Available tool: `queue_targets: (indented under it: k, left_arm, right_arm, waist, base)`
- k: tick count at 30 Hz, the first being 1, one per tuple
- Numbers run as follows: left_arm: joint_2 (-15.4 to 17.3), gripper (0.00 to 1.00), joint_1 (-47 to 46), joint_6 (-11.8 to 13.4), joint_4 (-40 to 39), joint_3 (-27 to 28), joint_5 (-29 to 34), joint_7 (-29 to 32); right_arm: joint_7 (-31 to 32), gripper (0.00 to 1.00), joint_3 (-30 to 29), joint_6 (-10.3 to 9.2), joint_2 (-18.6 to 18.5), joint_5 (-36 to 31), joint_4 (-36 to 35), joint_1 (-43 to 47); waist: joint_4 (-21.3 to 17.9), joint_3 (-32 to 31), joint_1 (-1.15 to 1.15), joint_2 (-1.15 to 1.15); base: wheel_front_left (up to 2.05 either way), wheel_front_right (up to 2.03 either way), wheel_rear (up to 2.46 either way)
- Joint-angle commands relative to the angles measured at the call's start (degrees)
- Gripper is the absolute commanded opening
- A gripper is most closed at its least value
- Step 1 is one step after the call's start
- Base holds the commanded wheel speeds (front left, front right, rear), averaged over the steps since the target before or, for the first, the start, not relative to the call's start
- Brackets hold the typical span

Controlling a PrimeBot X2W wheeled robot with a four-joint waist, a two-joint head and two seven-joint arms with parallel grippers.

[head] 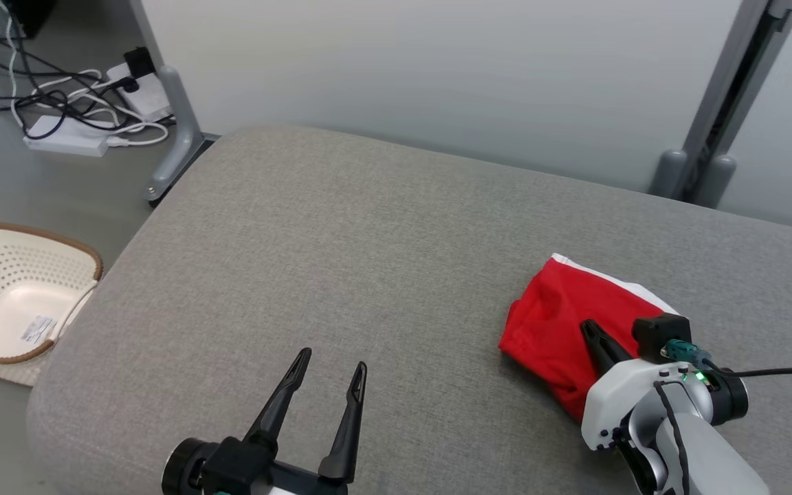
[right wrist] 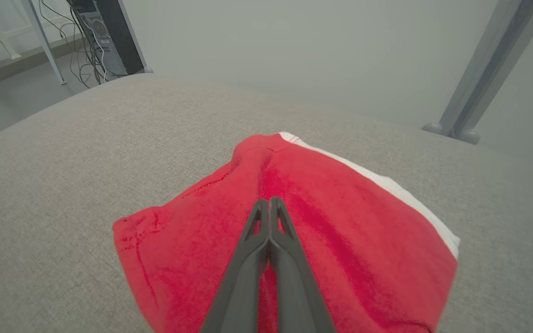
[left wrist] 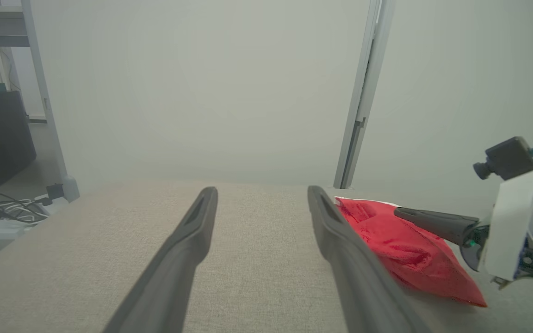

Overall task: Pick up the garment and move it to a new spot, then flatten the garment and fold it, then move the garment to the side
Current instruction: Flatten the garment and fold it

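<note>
The garment (head: 554,323) is a red cloth with a white band along its far edge, lying bunched on the right part of the grey padded surface (head: 368,240). My right gripper (head: 587,326) is shut, its two fingers pressed together just over the garment's near half; no cloth shows between the tips. In the right wrist view the joined fingertips (right wrist: 269,201) point at the middle of the garment (right wrist: 331,217). The left gripper (head: 333,361) stands open over bare surface at the front, well left of the garment. In the left wrist view the garment (left wrist: 405,249) lies beside my right finger.
A cream perforated basket (head: 4,302) sits on the floor to the left of the surface. Cables and a power strip (head: 73,103) lie on the floor at the back left beside a grey frame leg (head: 176,103). A grey post (head: 726,103) stands behind the surface at right.
</note>
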Motion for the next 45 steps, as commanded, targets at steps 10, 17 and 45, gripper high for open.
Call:
queue_targets:
  k: [10, 17, 45]
  left_arm:
    - [0.17, 1.0, -3.12, 1.14, -0.31, -1.33, -1.49, -0.2]
    - [0.17, 1.0, -3.18, 1.44, 0.3, -1.14, -1.77, -0.2]
    - [0.18, 1.0, 1.64, 3.68, -3.99, 7.83, -0.61, -0.2]
  right_arm:
    - [-2.17, 0.0, 8.94, 0.01, -0.33, 7.9, 16.2, -10.62]
    - [1.27, 0.0, 20.54, 0.01, -0.47, 16.8, 10.94, -8.54]
    - [-5.95, 0.0, -8.44, 0.01, -3.97, -3.4, -24.1, 11.16]
  waist:
    - [6.28, 4.33, 0.0, 0.0]
    - [5.26, 4.36, 0.0, 0.0]
    - [-14.57, -4.76, 0.0, 0.0]
  base:
    - [0.0, 0.0, 0.0]
    - [0.0, 0.0, 0.0]
    - [0.0, 0.0, 0.0]
